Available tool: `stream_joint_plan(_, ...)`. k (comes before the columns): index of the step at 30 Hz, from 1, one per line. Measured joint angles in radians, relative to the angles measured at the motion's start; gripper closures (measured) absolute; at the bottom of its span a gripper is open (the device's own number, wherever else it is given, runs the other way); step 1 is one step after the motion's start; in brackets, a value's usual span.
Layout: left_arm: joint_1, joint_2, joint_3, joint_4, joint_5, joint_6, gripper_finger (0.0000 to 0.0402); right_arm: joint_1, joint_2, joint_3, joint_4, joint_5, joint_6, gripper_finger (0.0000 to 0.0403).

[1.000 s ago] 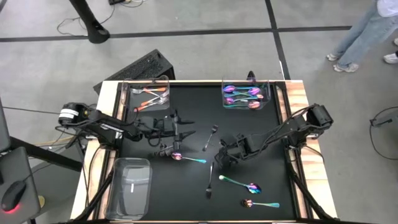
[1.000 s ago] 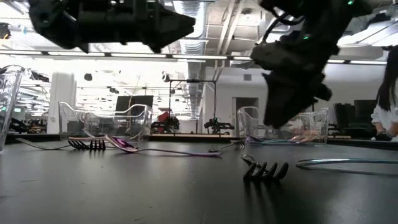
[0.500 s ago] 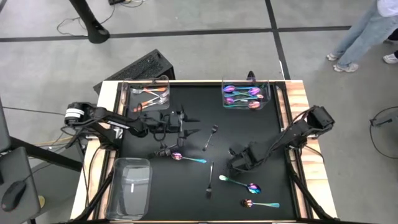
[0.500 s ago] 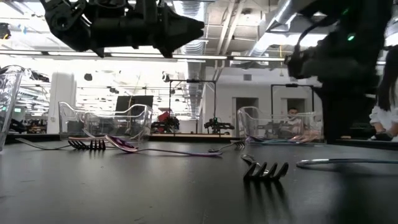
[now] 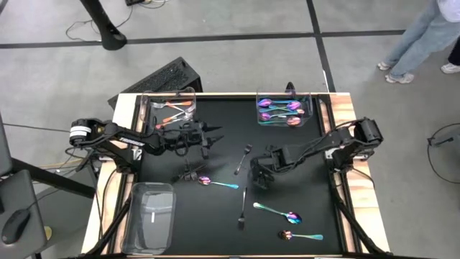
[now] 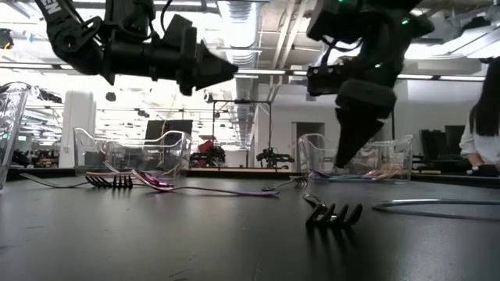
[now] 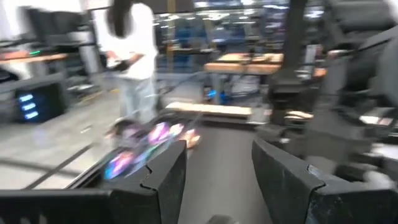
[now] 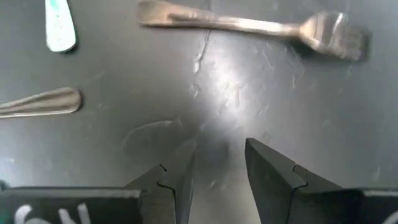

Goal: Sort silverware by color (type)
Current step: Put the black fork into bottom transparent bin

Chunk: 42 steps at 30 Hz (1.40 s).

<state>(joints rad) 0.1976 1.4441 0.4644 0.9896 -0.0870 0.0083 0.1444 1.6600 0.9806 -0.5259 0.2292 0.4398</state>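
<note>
Right fingers (image 8: 270, 167) apart over bare mat near dark fork (image 8: 249, 25)

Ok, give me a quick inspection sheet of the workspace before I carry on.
Surface: black mat, wood edges.
Job's things: loose forks and spoons mid-mat; coppery pieces in one far tray, iridescent spoons in the other.
Clutter: near tray, contents unclear.
Tools: left tool open, empty, raised; right tool open, empty, pointing down over bare mat beside a fork.
Cables: on the floor.
Surroundings: person's legs beyond the table.
</note>
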Motion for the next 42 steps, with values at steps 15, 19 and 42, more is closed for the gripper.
stream_joint_plan(15,0.038,0.0,-0.018,-0.099,-0.095,-0.012,0.0228,-0.27,0.031,0.0,0.295,-0.215,-0.618,0.0244)
stream_joint_plan(19,0.038,-0.01,-0.018,-0.152,-0.107,-0.005,0.0228,-0.295,0.053,0.0,0.27,-0.216,-0.491,0.0244)
stream_joint_plan(42,0.041,-0.261,-0.027,-0.568,-0.083,0.001,0.0228,-0.329,0.098,0.0,0.294,-0.283,-0.919,0.0244)
